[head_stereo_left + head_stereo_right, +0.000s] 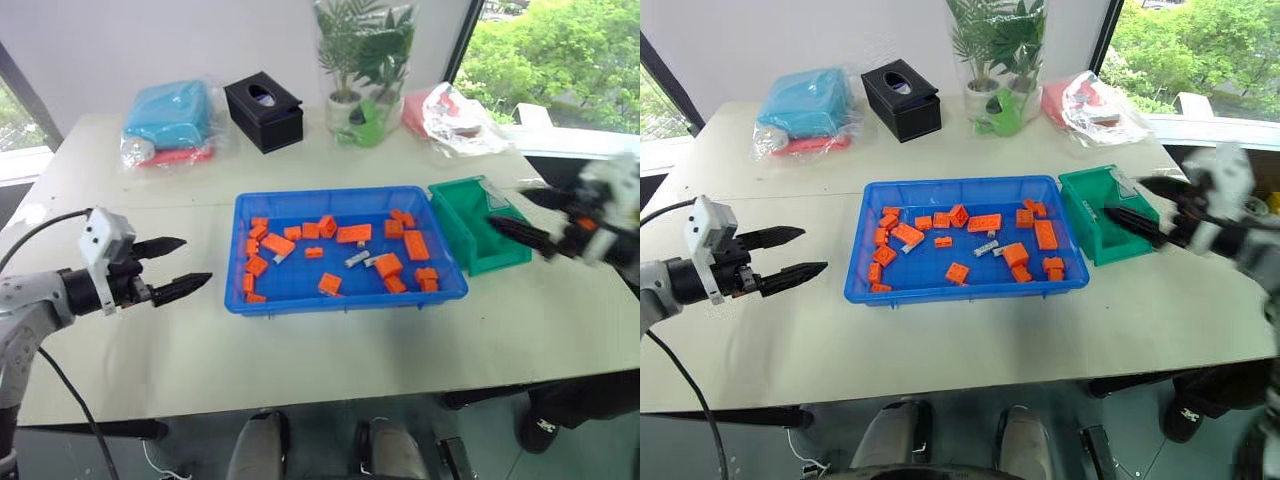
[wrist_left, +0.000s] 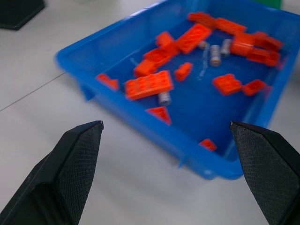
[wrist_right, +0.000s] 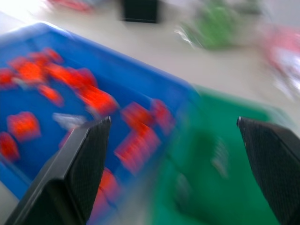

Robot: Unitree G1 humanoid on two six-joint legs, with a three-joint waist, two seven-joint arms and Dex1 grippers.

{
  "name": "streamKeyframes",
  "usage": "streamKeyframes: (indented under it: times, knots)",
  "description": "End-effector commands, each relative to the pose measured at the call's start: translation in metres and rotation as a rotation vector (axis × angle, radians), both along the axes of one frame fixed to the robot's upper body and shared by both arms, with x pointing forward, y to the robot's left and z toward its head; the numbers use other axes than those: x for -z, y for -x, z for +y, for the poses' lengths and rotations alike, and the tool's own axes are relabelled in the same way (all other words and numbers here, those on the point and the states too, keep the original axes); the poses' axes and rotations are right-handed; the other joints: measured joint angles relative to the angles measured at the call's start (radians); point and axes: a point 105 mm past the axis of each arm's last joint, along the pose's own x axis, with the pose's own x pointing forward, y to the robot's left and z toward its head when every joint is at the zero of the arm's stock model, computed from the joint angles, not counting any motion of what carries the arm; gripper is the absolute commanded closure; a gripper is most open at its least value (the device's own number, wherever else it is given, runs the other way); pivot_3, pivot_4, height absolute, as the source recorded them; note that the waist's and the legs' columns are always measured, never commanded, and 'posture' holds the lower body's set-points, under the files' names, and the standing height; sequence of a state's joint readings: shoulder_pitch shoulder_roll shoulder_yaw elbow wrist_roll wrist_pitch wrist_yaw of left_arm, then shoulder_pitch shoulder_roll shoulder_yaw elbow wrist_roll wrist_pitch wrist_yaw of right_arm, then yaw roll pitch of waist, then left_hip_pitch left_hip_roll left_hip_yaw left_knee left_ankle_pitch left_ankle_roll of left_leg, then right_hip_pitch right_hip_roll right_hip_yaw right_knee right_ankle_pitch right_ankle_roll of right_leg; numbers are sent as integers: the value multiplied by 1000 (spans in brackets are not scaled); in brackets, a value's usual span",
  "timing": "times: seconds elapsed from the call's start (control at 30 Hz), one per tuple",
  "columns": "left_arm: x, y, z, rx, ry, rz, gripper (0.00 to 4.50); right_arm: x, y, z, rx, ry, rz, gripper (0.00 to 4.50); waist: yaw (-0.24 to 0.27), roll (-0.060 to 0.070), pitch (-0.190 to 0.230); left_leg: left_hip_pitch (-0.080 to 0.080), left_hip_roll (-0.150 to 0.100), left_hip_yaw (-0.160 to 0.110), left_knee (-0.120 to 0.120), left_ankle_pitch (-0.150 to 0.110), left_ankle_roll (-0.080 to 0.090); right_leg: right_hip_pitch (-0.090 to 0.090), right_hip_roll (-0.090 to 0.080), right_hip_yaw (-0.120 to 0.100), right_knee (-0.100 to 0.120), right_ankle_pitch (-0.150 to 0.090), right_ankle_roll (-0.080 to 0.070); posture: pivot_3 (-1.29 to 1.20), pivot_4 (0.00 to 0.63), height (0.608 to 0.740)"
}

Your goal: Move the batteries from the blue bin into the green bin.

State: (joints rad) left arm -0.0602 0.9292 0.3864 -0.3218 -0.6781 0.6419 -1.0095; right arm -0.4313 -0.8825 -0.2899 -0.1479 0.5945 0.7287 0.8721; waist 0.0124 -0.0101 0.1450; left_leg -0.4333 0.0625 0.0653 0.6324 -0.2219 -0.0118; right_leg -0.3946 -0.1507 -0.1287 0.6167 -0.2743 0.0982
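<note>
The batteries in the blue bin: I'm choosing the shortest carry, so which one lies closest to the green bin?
The battery at the tray's middle, just below the long orange block; the one beside the left-hand blocks lies much farther from the green bin.

Head stereo looks down; wrist cams near blue bin (image 2: 140,117) (shared).

Grey-sleeved arms trail black cables; each gripper (image 1: 176,268) has a white block and textured black fingers (image 2: 75,154).
</note>
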Motion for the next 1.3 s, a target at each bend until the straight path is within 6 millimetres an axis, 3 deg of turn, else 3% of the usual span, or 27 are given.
streamKeyframes:
  times: [0.03, 0.1, 0.17, 0.27, 0.43, 0.63, 0.9, 1.27, 1.3]
  knots:
    - [-17, 10, -9, 69, -27, -37, 0, 14, -14, 51, -102, 2, 67, 83, 0, -1, -1, 0, 1, 1, 0, 0, 0, -1, 0, -1, 0, 0, 0, 0, 150, 657]
    - [-22, 11, -10, 73, -36, -49, 0, 25, -26, 86, -136, 12, 82, 83, 1, -2, -1, 0, 1, 5, -1, 0, -2, -2, 0, -1, 2, 1, 0, 0, 150, 657]
    - [-25, 11, -10, 69, -40, -59, 0, 36, -32, 106, -141, 18, 108, 83, 1, -2, -1, -1, 1, 9, -1, 1, -1, -5, 0, -1, 4, 1, 0, 0, 150, 657]
    - [-26, 16, -11, 60, -40, -64, 0, 68, -46, 158, -156, 16, 170, 83, -3, -5, -2, -2, 1, 12, 0, 3, -3, -10, 0, -1, 10, 2, 2, 0, 150, 657]
    - [-19, 23, -15, 61, -46, -51, 0, 87, -50, 192, -182, 14, 231, 83, 2, -6, -1, -2, 3, 13, 2, 4, -6, -12, 0, -1, 14, 2, 0, 0, 150, 657]
    - [-15, 27, -11, 36, -48, -47, 0, 99, -59, 215, -153, 29, 249, 83, -4, -8, -3, -2, 3, 13, 2, 3, -8, -13, 1, -1, 15, 2, -1, 0, 150, 657]
    - [-14, 23, -3, -1, -50, -55, 0, 96, -60, 250, -203, 24, 218, 83, -6, -8, -3, -2, 4, 14, 2, 3, -8, -14, 1, -1, 16, 2, 0, 0, 150, 657]
    - [-19, 15, -4, -7, -45, -79, 0, 113, -64, 262, -200, 67, 211, 83, -6, -8, -3, -2, 4, 14, 2, 3, -9, -14, 1, -1, 16, 2, 0, 0, 150, 657]
    - [-20, 14, -4, -7, -44, -81, 0, 114, -65, 260, -193, 68, 212, 313, -7, -8, -3, -2, 4, 14, 2, 3, -9, -14, 1, -1, 16, 2, 0, 0, 150, 657]
